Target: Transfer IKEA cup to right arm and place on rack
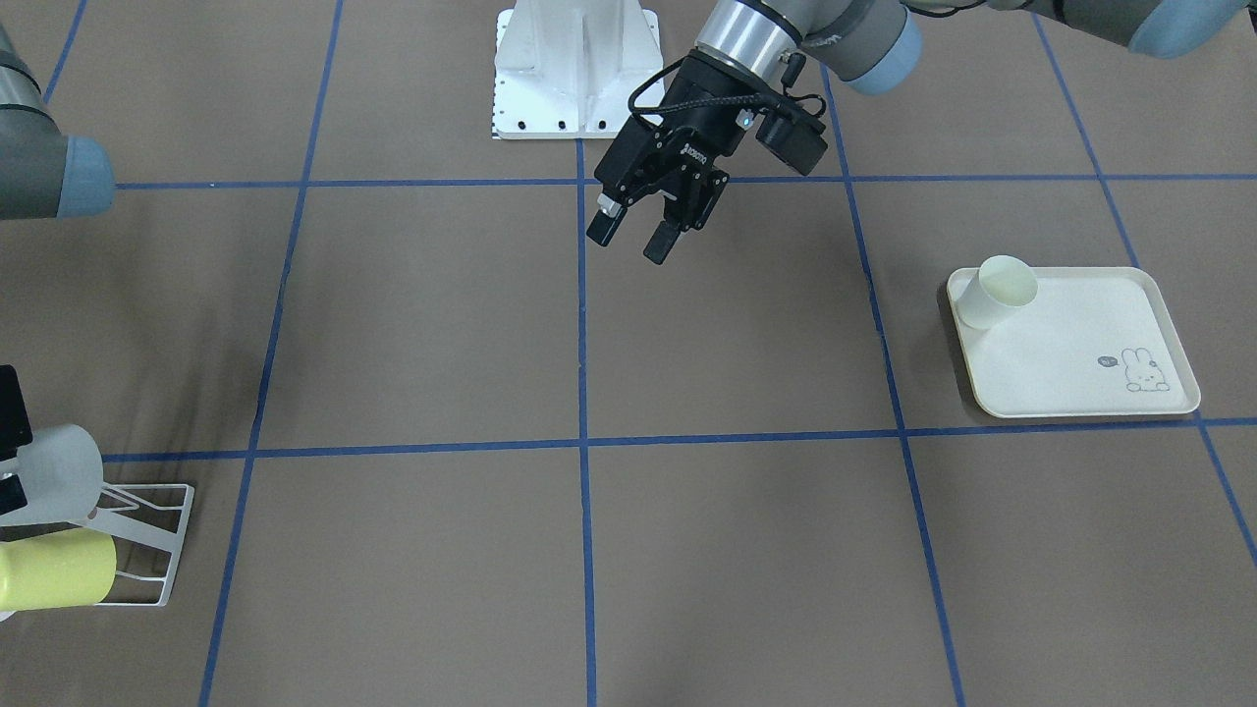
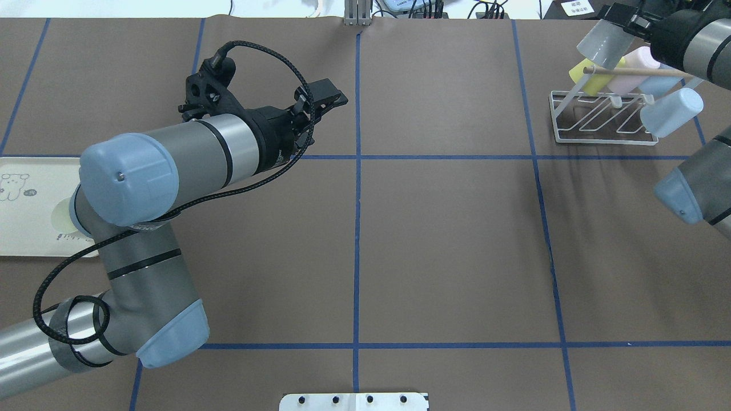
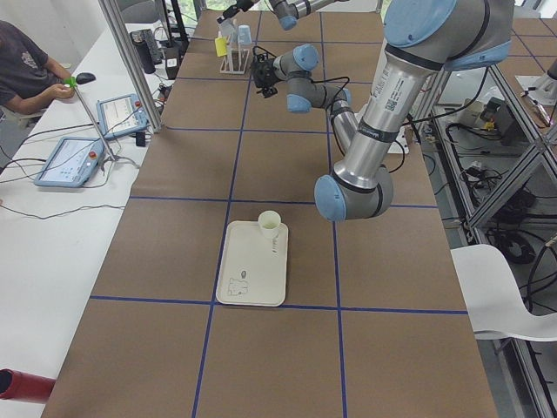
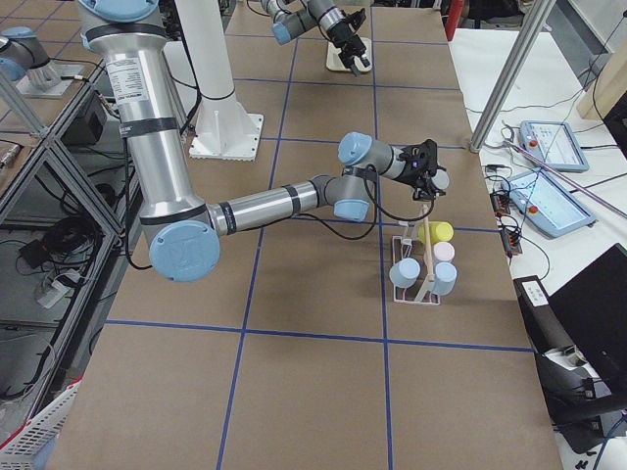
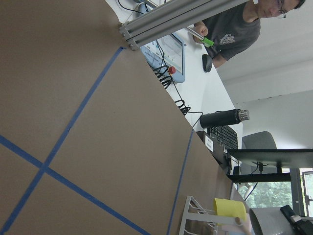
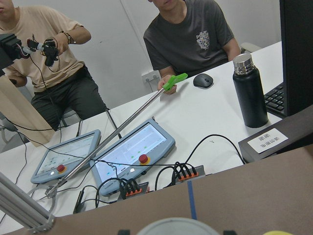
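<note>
My right gripper (image 2: 621,24) is shut on a pale grey IKEA cup (image 2: 601,44), held tilted just above the far left end of the white wire rack (image 2: 594,136). The same cup (image 1: 54,473) shows at the left edge of the front view, over the rack (image 1: 157,535). Its rim (image 6: 176,227) fills the bottom of the right wrist view. Yellow, pink and blue cups hang on the rack's prongs under the wooden dowel (image 2: 639,71). My left gripper (image 1: 633,236) hovers open and empty over the table's middle, far from the rack.
A cream rabbit-print tray (image 1: 1080,363) on my left side carries a cream cup (image 1: 1002,292) standing upright. The robot's white base (image 1: 574,69) stands at the table's edge. People sit at a side desk with tablets (image 6: 132,152) and a black bottle (image 6: 249,93).
</note>
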Controlling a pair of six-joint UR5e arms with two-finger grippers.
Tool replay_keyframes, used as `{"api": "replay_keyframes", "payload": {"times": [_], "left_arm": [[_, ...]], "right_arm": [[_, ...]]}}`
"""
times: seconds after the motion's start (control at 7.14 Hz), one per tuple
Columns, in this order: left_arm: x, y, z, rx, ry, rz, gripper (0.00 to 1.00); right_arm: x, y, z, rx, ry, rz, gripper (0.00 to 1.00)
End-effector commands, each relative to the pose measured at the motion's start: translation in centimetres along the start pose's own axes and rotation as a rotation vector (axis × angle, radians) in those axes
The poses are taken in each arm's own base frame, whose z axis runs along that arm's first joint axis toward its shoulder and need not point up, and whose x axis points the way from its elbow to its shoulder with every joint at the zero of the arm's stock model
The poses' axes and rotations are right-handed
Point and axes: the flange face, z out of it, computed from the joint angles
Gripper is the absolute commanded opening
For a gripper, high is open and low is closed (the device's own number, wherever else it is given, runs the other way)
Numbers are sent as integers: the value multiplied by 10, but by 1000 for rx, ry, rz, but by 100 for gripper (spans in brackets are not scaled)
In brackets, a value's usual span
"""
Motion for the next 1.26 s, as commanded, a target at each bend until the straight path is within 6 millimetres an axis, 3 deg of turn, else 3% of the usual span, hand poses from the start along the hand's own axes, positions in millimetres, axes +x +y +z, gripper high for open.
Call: {"api": "replay_keyframes", "payload": {"times": [0.0, 0.28, 0.56, 1.12], "left_arm": [[-8, -15, -9, -7, -54, 47, 100], [-21, -23, -14, -10, -74, 50, 100], [-29, -24, -13, -11, -89, 51, 100], [-35, -25, -18, -22, -96, 51, 100]], "right_arm": [[31, -5, -7, 15, 65, -132, 0], [71, 0, -21, 26, 138, -211, 0], [93, 5, -32, 34, 185, -291, 0], [93, 13, -35, 19, 181, -296, 0]]}}
